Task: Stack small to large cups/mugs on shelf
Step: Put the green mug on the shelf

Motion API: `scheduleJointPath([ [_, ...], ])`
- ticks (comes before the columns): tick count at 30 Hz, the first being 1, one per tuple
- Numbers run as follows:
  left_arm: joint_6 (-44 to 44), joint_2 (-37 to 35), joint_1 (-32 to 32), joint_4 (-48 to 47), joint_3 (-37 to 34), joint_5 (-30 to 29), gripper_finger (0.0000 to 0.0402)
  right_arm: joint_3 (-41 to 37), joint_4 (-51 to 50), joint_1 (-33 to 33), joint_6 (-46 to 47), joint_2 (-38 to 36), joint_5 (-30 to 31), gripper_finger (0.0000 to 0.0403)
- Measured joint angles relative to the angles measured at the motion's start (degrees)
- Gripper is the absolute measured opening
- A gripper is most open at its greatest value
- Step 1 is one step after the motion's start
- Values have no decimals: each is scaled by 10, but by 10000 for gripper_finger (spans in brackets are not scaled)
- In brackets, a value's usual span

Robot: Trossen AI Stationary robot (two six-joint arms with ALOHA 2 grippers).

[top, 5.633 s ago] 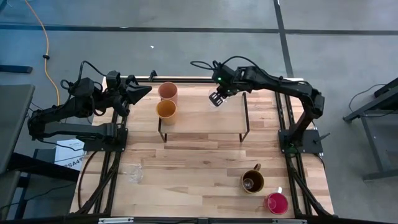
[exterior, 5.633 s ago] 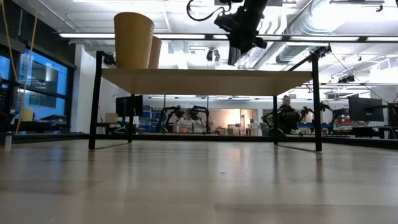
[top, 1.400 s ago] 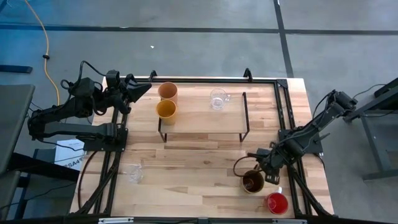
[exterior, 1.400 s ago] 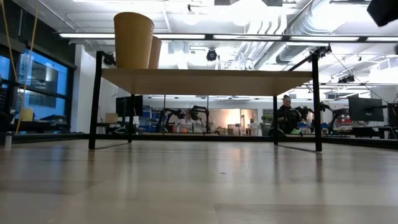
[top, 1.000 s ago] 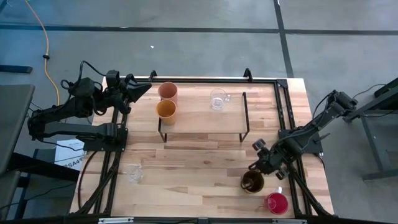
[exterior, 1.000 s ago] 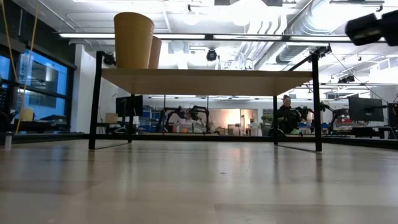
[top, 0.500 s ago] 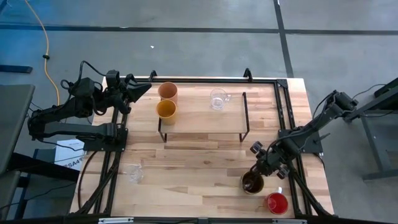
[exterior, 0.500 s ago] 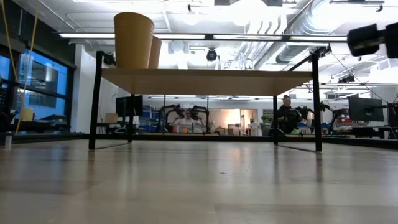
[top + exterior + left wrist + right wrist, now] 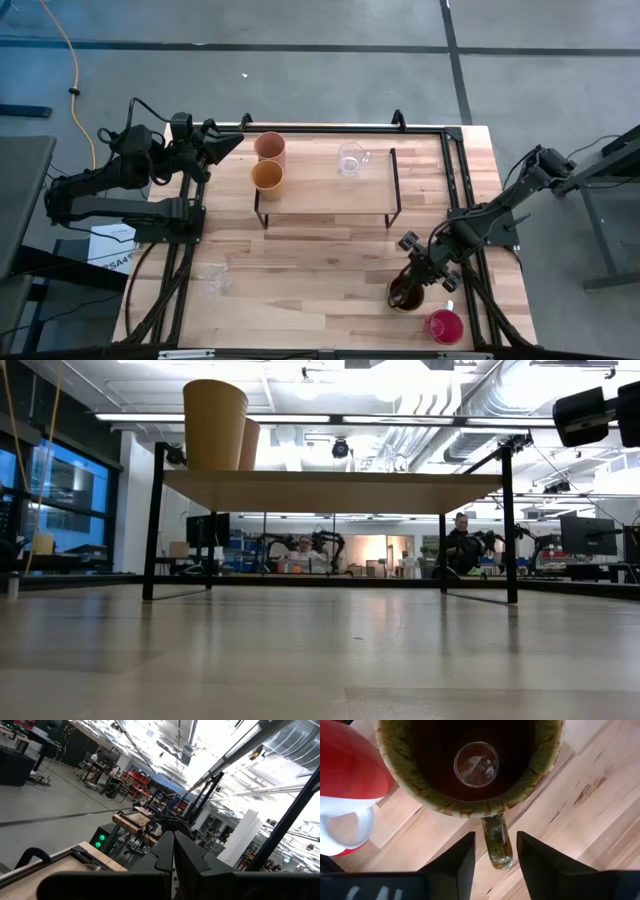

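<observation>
The brown handled mug (image 9: 470,765) stands upright on the table at the near right, mostly hidden under my right gripper (image 9: 408,285) in the high view. My right gripper (image 9: 496,836) is open and points down, one finger on each side of the mug's handle (image 9: 498,845), with a gap showing on both sides. The red-pink cup (image 9: 445,326) stands just beside the mug. The peach tumbler (image 9: 270,147), the yellow-orange cup (image 9: 266,177) and a clear glass mug (image 9: 350,158) stand on the shelf (image 9: 330,195). My left gripper (image 9: 228,145) is shut at the far left.
A second clear glass mug (image 9: 216,280) stands on the table at the near left. The shelf's black frame legs (image 9: 510,525) stand across the far half of the table. The red-pink cup (image 9: 350,770) is close to my right gripper. People sit in the room behind.
My right gripper has gone a long way from above the shelf toward the table's near right and down over the brown mug, which it now covers in the high view. The mug has stayed where it was.
</observation>
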Motion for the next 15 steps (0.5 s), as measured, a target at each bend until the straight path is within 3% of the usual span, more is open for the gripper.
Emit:
scheduleJointPath([
  [15, -3, 0, 0, 0, 0, 0, 3, -33, 24, 0, 114, 0, -12, 27],
])
